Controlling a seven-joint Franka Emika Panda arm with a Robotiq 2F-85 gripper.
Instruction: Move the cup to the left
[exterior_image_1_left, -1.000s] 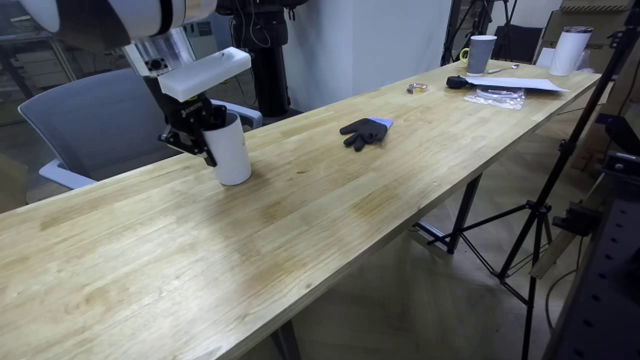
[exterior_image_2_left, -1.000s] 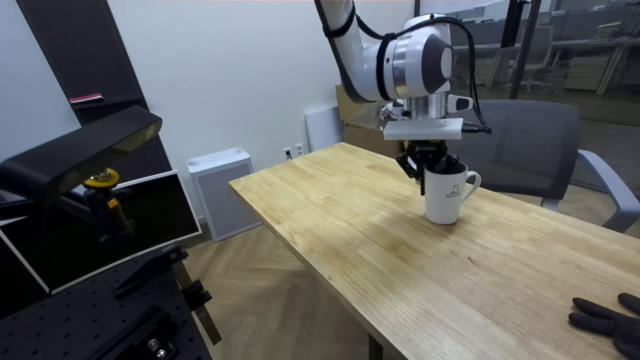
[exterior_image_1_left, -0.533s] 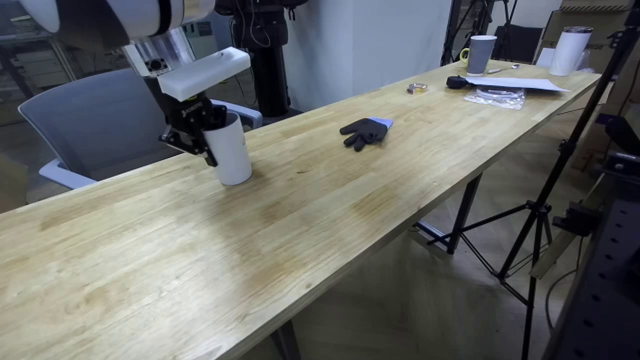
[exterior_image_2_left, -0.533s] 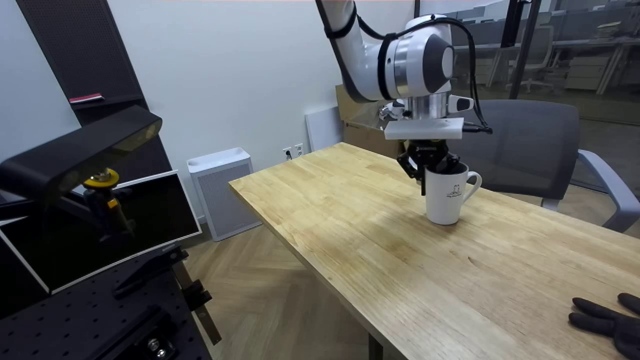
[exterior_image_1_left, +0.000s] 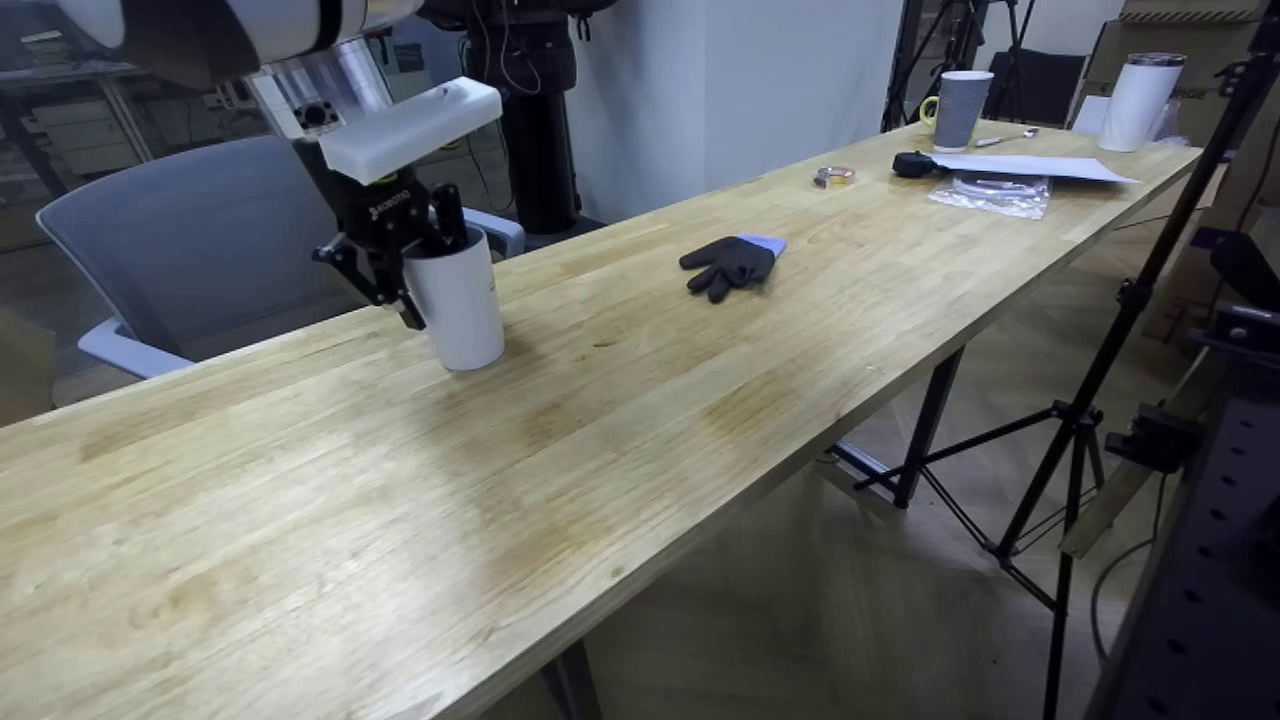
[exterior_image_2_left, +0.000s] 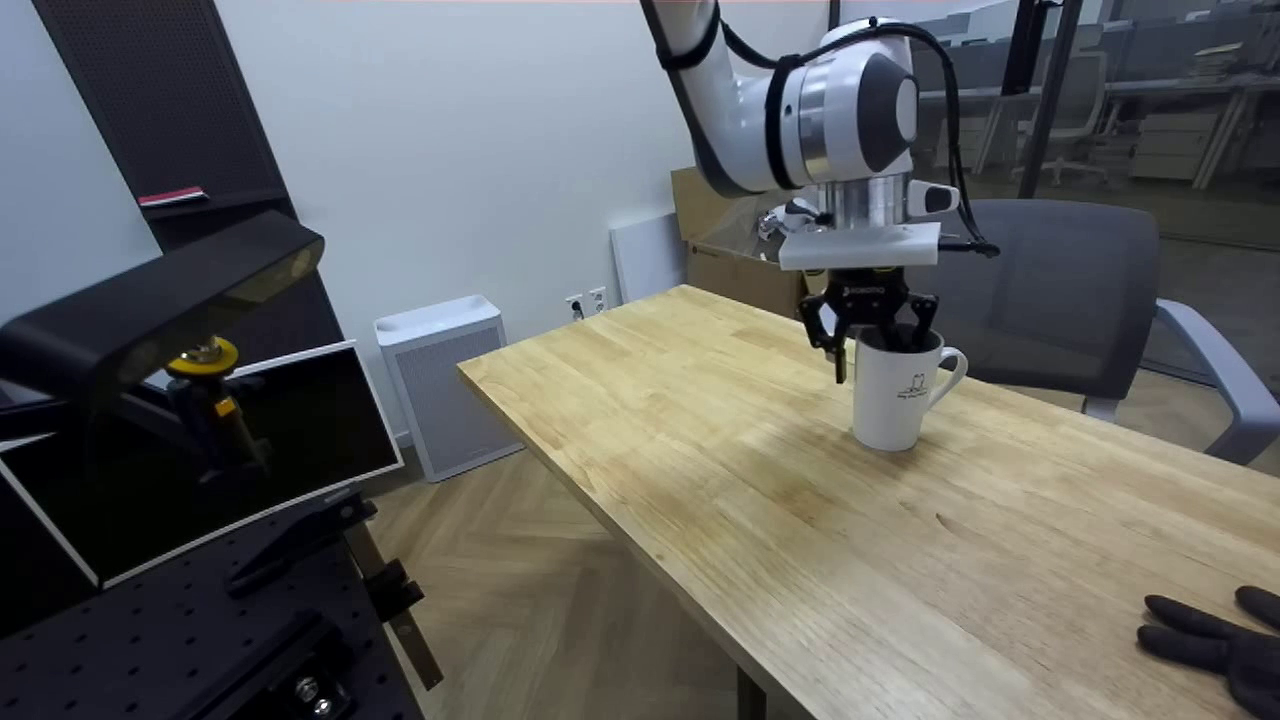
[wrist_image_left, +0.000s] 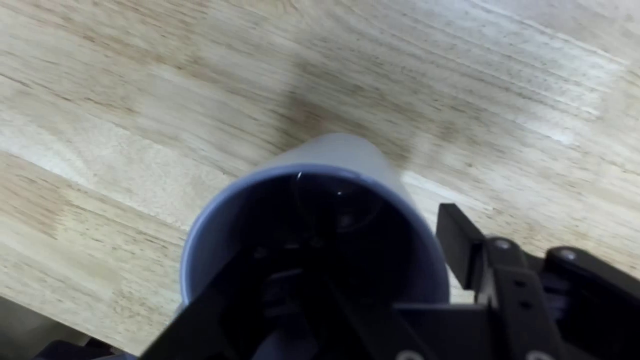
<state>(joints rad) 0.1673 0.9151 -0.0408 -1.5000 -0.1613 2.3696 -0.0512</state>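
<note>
The cup (exterior_image_2_left: 888, 408), a white mug with a loop handle and a small printed picture, stands upright on the wooden table (exterior_image_2_left: 700, 420). My gripper (exterior_image_2_left: 872, 352) straddles its wall from above. One black finger reaches down inside the cup, its tip hidden there. The outer finger (exterior_image_1_left: 408, 305) hangs outside the cup, near the upper wall. In the wrist view, table shows between the outer finger's pad (wrist_image_left: 457, 245) and the rim of the cup (wrist_image_left: 280, 172), so that pad is apart from it. The jaws are open; whether the inner finger touches the wall cannot be seen.
A dark glove (exterior_image_1_left: 733, 265) lies farther along the table. Beyond it are a tape roll (exterior_image_1_left: 833, 177), white paper (exterior_image_1_left: 1030, 166), a grey cup-like vessel (exterior_image_1_left: 962, 112) and a white tumbler (exterior_image_1_left: 1142, 103). An office chair (exterior_image_1_left: 200, 240) stands close behind the table edge.
My jaws have spread, the outer finger moving off the cup's wall. The arm has risen slightly. The cup stays in practically the same spot on the table.
</note>
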